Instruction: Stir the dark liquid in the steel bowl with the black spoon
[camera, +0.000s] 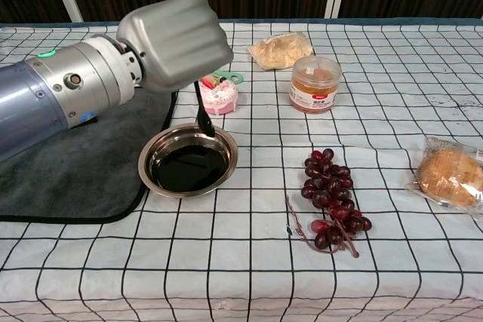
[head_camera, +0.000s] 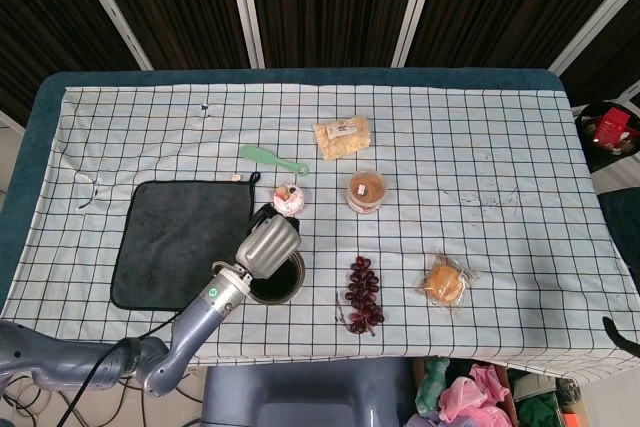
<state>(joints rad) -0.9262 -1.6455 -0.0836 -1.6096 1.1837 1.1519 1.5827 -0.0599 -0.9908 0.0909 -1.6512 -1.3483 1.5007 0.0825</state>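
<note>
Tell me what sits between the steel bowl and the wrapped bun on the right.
A bunch of dark red grapes lies on the checked cloth between the steel bowl and the wrapped bun, touching neither. Both views show it, the chest view most clearly.
</note>
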